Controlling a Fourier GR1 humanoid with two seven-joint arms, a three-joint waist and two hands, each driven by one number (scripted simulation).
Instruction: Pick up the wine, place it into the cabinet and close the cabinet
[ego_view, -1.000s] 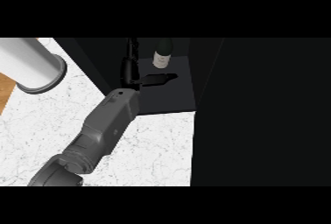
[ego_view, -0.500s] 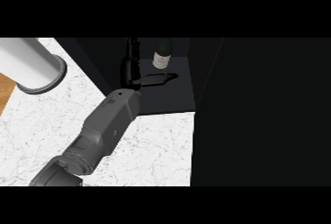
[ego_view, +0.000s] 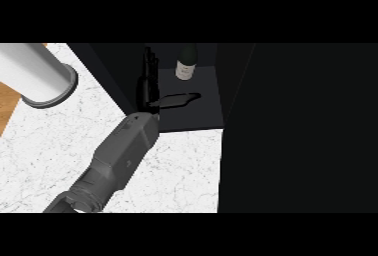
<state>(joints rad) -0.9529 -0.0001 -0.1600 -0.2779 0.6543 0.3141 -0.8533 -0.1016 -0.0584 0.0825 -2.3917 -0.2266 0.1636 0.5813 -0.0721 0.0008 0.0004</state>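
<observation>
While 1 hand (ego_view: 174, 100) hangs open, 1 wine (ego_view: 185, 65) upright in cabinet (ego_view: 199, 117).

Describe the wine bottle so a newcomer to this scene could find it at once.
Start at the dark cabinet that opens onto the white marble counter. Inside it, toward the back, stands the wine bottle, just beyond the black left hand. Its pale label is the only light patch in that dark interior.
</observation>
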